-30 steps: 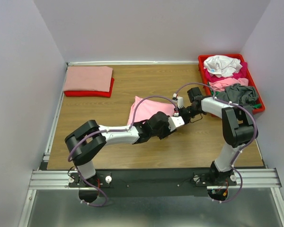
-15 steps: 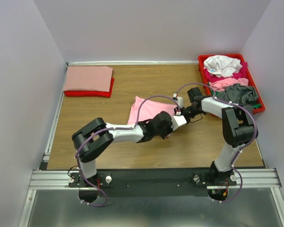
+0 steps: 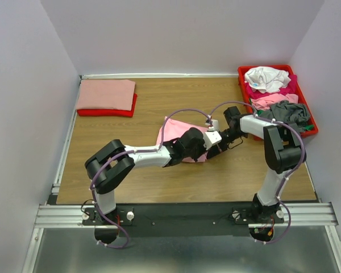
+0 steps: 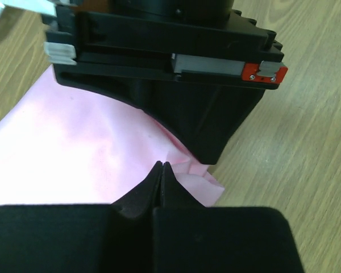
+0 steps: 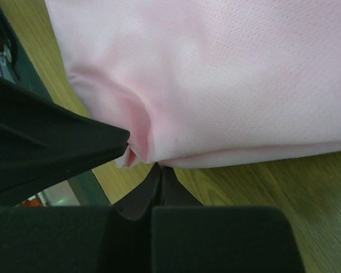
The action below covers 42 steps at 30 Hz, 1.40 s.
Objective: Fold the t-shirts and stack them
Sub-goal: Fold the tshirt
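left gripper (image 4: pixel 161 166): fully closed, with fingertips pressed flat together and no gap. pinches a crumpled corner of the light pink t-shirt (image 3: pixel 173 131), at the shirt end nearest the red tray (image 3: pixel 264 67).

right gripper (image 5: pixel 161 168): also closed, with tips together on the folded lower edge of the same shirt. reaches in from the tray side and faces the left gripper head-on, just beside it. contact between the two cannot be told.

light pink t-shirt: lies folded on the table (image 3: pixel 159 96), left of the tray and well apart from it. partly hidden under the left arm in the top view. long axis set at a slant: gripped end toward the tray and nearer the arm bases, free end away from the tray and nearer the back wall. smooth and flat over most of its surface; puckered and bunched only at the pinched corner. neck label not visible.

other t-shirts, inside the tray: heaped loosely and unfolded, with white t-shirt (image 3: pixel 266 78) at the far end, magenta t-shirt (image 3: pixel 253 91) under it, and grey t-shirt (image 3: pixel 290 114) at the near end, draped over the rim there.

other t-shirts, outside the tray: stacked at the far table corner opposite the tray, with salmon t-shirt (image 3: pixel 105 94) folded flat on top of red t-shirt (image 3: pixel 105 112), edges roughly square to the table.
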Available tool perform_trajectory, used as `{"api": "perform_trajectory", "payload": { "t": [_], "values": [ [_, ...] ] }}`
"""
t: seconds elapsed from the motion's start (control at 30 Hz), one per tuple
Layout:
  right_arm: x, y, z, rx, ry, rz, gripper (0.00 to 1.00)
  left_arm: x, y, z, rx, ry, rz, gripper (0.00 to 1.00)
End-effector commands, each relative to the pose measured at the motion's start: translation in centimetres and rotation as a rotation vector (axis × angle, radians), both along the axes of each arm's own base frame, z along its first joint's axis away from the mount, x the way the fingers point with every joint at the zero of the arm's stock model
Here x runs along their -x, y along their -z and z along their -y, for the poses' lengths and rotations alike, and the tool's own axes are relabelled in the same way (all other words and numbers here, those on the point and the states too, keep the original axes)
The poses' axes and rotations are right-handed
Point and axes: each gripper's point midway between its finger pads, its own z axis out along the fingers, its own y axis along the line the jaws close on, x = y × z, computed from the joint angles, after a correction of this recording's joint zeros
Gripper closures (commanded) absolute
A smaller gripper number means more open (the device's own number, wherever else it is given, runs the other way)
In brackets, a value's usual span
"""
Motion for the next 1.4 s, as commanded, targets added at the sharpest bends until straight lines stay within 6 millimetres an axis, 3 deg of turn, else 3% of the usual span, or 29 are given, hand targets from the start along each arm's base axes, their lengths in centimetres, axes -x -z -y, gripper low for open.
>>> {"api": "perform_trajectory", "payload": {
  "t": [0.0, 0.13, 0.2, 0.23, 0.27, 0.33, 0.37, 0.4, 0.5, 0.63, 0.77, 0.8, 0.83, 0.87, 0.93, 0.97, 1.0, 1.07, 1.1, 1.13, 1.17, 1.2, 1.23, 1.27, 1.3, 1.33, 1.37],
  "values": [
    [1.6, -0.2, 0.1, -0.031, -0.054, -0.104, 1.00, 0.2, -2.0, 1.4, 0.080, 0.037, 0.000, 1.00],
    [1.5, 0.1, 0.0, -0.033, -0.063, -0.104, 0.94, 0.8, -1.4, 2.0, 0.095, 0.069, -0.030, 1.00],
    [1.5, 0.3, 0.1, -0.028, -0.065, -0.103, 0.82, 1.3, -1.3, 2.2, 0.104, 0.090, -0.046, 1.00],
    [1.4, 0.3, 0.2, -0.023, -0.063, -0.101, 0.67, 1.5, -1.2, 2.1, 0.111, 0.095, -0.053, 1.00],
    [1.4, 0.4, 0.3, -0.014, -0.065, -0.096, 0.64, 1.9, -1.1, 2.2, 0.117, 0.107, -0.060, 0.97],
    [0.7, 0.2, 1.0, 0.031, -0.060, -0.052, 0.60, 2.6, -0.4, 2.1, 0.115, 0.129, -0.084, 0.80],
    [0.3, 0.0, 1.4, 0.053, -0.054, -0.028, 0.59, 2.8, -0.2, 2.1, 0.116, 0.137, -0.096, 0.80],
    [-0.2, -0.6, 1.8, 0.072, -0.046, 0.010, 0.56, 3.3, 0.3, 2.0, 0.117, 0.155, -0.112, 0.71],
    [-1.7, -1.2, 3.8, 0.161, -0.009, 0.084, 0.49, 4.4, 1.7, 1.9, 0.112, 0.188, -0.153, 0.60],
    [-4.0, -2.3, 5.8, 0.217, 0.042, 0.163, 0.47, 4.6, 2.3, 1.8, 0.124, 0.189, -0.163, 0.38],
    [-6.2, -2.7, 6.1, 0.184, 0.095, 0.165, 0.45, 3.3, -0.7, 1.3, 0.182, 0.120, -0.076, 0.35],
    [-7.0, -2.4, 5.8, 0.177, 0.107, 0.169, 0.45, 2.6, -3.4, 0.8, 0.239, 0.071, -0.041, 0.34],
    [-7.6, -2.3, 5.6, 0.173, 0.146, 0.152, 0.44, 2.4, -4.4, 0.2, 0.267, 0.047, -0.027, 0.33],
    [-8.9, -2.6, 5.2, 0.155, 0.162, 0.181, 0.44, 2.2, -7.4, -0.4, 0.324, 0.027, 0.015, 0.33],
    [-10.0, -2.2, 4.9, 0.148, 0.211, 0.157, 0.43, 1.3, -9.0, -2.3, 0.356, -0.045, 0.052, 0.30],
    [-11.2, -2.6, 4.8, 0.141, 0.228, 0.185, 0.43, 1.2, -11.6, -3.4, 0.417, -0.092, 0.073, 0.28],
    [-11.7, -2.4, 4.6, 0.143, 0.241, 0.184, 0.42, 0.4, -12.3, -4.8, 0.432, -0.172, 0.095, 0.20],
    [-12.5, -1.7, 4.7, 0.160, 0.270, 0.165, 0.40, -0.2, -11.7, -8.3, 0.449, -0.302, 0.082, 0.06],
    [-13.1, -1.5, 4.8, 0.166, 0.280, 0.171, 0.39, -0.5, -13.8, -10.4, 0.542, -0.410, 0.078, 0.02],
    [-13.3, -0.9, 4.9, 0.175, 0.291, 0.156, 0.39, -0.4, -12.2, -12.6, 0.538, -0.467, 0.057, 0.02],
    [-13.7, -0.8, 5.0, 0.185, 0.296, 0.167, 0.39, 0.3, -13.7, -13.8, 0.626, -0.483, 0.039, 0.02],
    [-13.9, -0.6, 5.1, 0.191, 0.303, 0.165, 0.39, 0.6, -13.5, -14.7, 0.656, -0.500, 0.018, 0.02],
    [-13.9, -0.1, 5.0, 0.192, 0.303, 0.150, 0.39, 1.3, -11.7, -15.7, 0.652, -0.516, -0.021, 0.02],
    [-14.0, 0.1, 4.9, 0.185, 0.302, 0.145, 0.39, 2.0, -12.6, -16.5, 0.727, -0.516, -0.061, 0.02],
    [-14.1, 0.3, 4.8, 0.182, 0.302, 0.137, 0.39, 2.4, -12.2, -16.8, 0.750, -0.519, -0.089, 0.02],
    [-14.0, 0.4, 4.7, 0.173, 0.304, 0.127, 0.40, 3.1, -10.3, -17.2, 0.749, -0.526, -0.142, 0.02],
    [-13.9, 0.7, 4.4, 0.159, 0.299, 0.108, 0.41, 3.8, -10.4, -17.2, 0.781, -0.508, -0.173, 0.02]
  ]
}}
